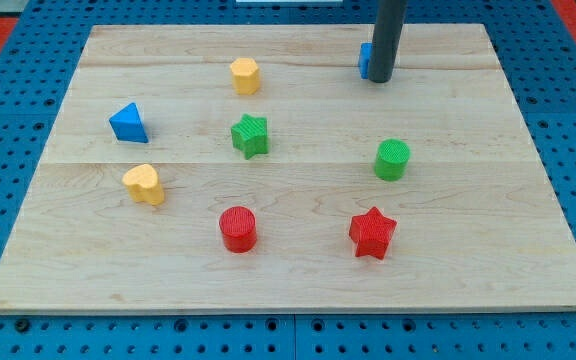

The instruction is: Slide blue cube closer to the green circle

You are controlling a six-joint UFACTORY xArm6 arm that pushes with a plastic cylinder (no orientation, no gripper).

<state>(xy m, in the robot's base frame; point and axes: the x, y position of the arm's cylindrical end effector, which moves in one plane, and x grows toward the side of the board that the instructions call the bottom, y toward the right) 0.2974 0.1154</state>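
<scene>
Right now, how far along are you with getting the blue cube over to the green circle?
Barely started. Done: my tip is at the blue cube, near the view's top, covering most of it. In hand: lining up the push, though I can't tell if they touch. Left: the whole slide, since the green circle sits well below, toward the view's bottom, with bare board between them.

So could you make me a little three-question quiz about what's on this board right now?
1. True or false: my tip is beside the blue cube.
2. Which block lies nearest the green circle? A) red star B) yellow heart C) blue triangle
3. Fill in: the green star sits below the yellow ___.

Key: 1 true; 2 A; 3 hexagon.
</scene>
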